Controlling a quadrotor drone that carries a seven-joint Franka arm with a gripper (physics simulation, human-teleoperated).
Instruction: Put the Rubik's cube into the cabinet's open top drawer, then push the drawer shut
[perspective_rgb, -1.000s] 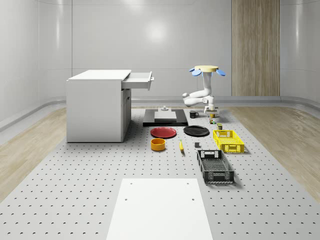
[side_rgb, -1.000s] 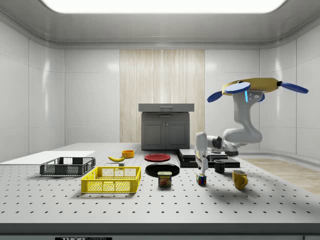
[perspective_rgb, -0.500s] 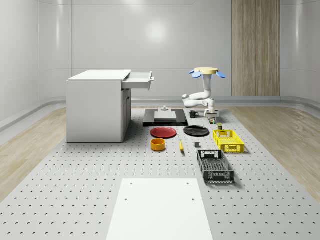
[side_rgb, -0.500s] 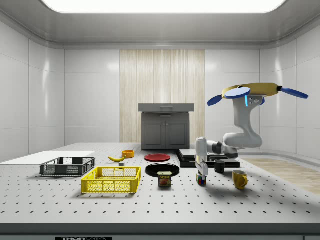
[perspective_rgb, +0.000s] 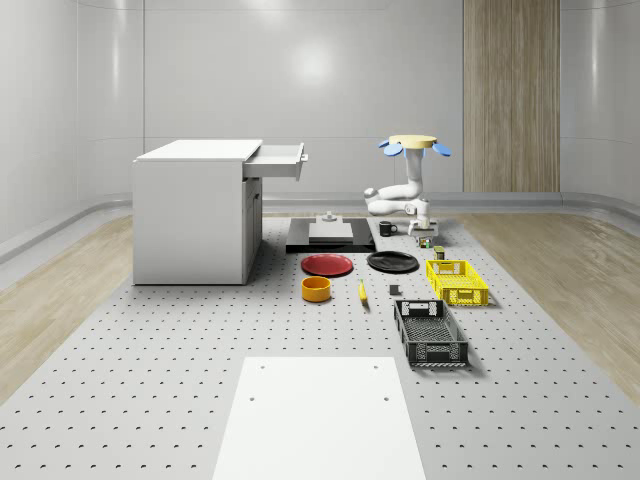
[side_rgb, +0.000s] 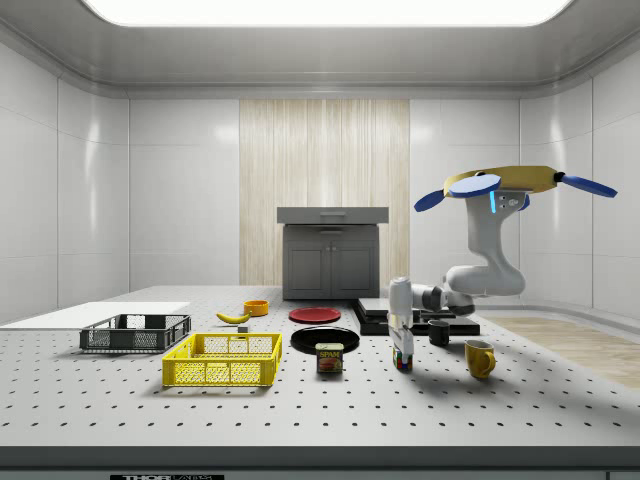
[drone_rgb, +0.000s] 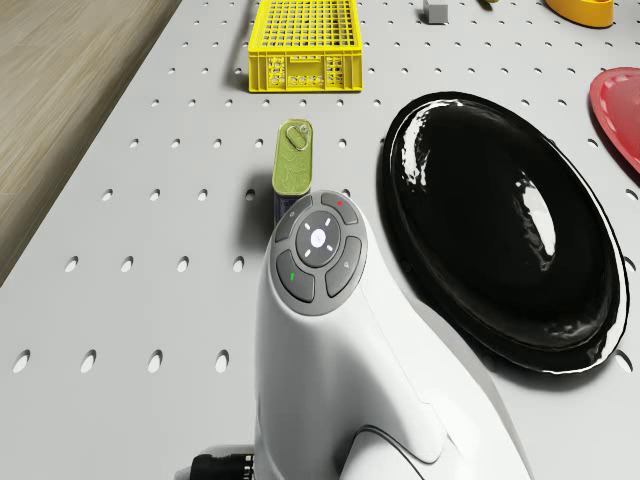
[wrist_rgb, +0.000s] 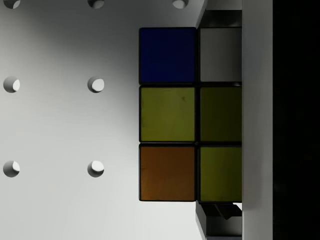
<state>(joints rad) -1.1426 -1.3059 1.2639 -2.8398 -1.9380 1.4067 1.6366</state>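
Note:
The Rubik's cube rests on the perforated table, right of the black plate in the whole-scene view. My gripper points straight down over it. In the wrist view the cube sits between my gripper, and the fingers stand open just clear of two opposite sides. The drone hovers behind the cube, arm bent down in front. The white cabinet stands far off at the whole-scene view's left, its top drawer pulled open.
A green-topped can and the black plate lie close to the cube. A yellow mug and a black mug stand nearby. The yellow basket and a black crate sit nearer the front.
The drone sank a little and the gripper came down from just above the cube to around it. The cube has stayed on the table.

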